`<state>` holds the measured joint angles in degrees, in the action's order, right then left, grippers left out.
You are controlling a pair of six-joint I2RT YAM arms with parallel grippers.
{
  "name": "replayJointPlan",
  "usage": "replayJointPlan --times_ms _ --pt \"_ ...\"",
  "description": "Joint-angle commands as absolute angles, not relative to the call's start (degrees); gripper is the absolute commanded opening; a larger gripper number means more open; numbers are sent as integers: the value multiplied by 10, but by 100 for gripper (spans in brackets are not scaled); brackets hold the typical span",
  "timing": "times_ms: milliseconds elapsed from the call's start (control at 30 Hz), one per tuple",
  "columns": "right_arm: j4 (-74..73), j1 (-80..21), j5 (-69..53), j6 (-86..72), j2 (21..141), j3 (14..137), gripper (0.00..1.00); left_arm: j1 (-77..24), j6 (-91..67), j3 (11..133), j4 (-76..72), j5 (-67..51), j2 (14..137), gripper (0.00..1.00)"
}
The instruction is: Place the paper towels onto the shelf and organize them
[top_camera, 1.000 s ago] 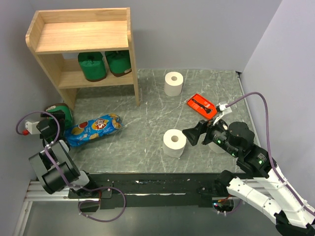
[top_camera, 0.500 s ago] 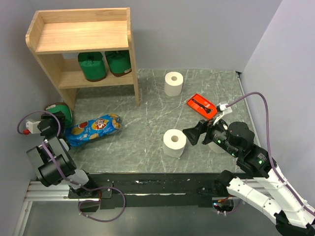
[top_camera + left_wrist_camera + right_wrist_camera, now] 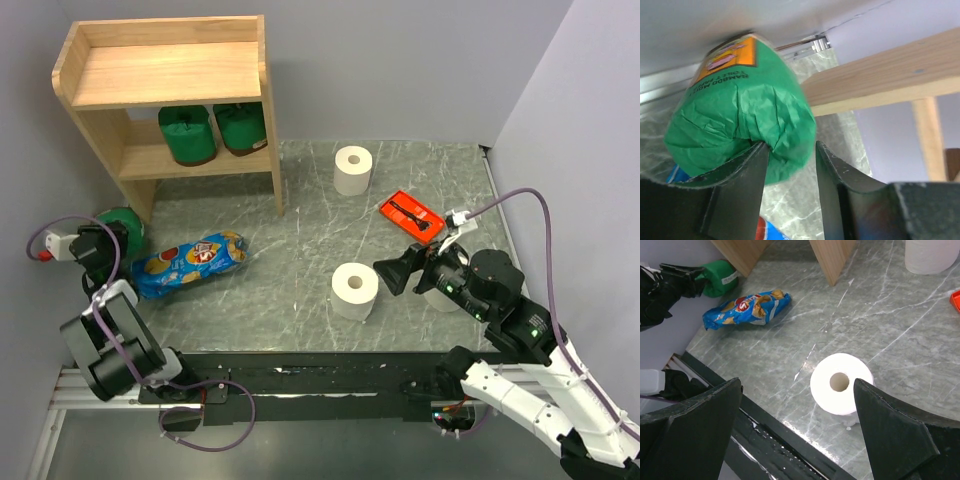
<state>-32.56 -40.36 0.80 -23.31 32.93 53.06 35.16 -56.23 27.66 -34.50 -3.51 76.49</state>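
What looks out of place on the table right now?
A blue snack bag lies flat in front of the shelf, and an orange-red tray sits askew right of the far white roll; neither is a paper towel. Nothing looks spilled.

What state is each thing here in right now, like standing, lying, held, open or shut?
Shelf: top board bare, lower tier holds two green rolls.
Third green roll: pinched by the left gripper, beside the shelf.
Near white roll: upright.
Far white roll: upright.
Third white roll: mostly hidden by the right arm.
Chip bag: lying flat.
Red tray: lying flat.
Right gripper: open, empty.
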Motion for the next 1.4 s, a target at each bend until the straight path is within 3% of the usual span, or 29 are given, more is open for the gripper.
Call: replayJointPlan --times_ms 0,233,433,733,800,900,1367 --pt "-309 -406 11 -239 313 556 100 338 -520 332 -268 -9 709 45" --pt "-323 -407 13 -242 287 560 100 325 -475 389 -104 19 671 44" --pt "-331 -405 7 -247 274 562 100 324 -446 424 -28 26 664 55" --pt "-335 -405 5 -245 268 556 100 330 -506 294 -156 -12 633 64" --pt "-334 -406 11 -243 261 552 100 330 -514 287 -161 -21 643 77" --pt "-323 -406 9 -242 261 543 100 330 -547 234 -229 -24 622 83" --pt "-328 -406 9 -236 272 546 100 328 -548 240 -159 18 516 92"
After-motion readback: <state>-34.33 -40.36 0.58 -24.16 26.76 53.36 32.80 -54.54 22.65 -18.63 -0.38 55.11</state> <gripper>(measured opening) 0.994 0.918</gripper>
